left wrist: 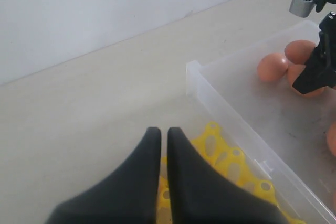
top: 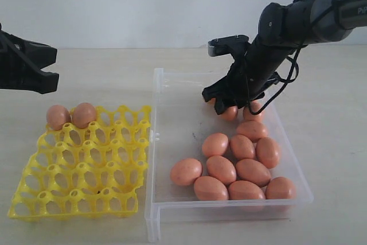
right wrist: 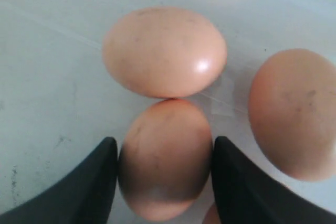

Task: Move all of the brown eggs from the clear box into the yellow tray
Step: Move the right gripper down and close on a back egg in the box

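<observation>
Egg pick-up in hand at the far end of the clear box (top: 156,142).
One brown egg (right wrist: 163,182) lying there is straddled by the parted fingers of the right gripper (right wrist: 165,148). Closing, lifting and carriage left to the yellow tray (top: 80,182) are called for. The left gripper (left wrist: 164,135) is held closed, empty.

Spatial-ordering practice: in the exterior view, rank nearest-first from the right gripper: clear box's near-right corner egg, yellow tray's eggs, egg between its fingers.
1. Brown oval egg between the right gripper's fingers, clear plastic box's far end.
2. Near-right corner egg.
3. Two eggs in the yellow plastic tray, far left.
</observation>
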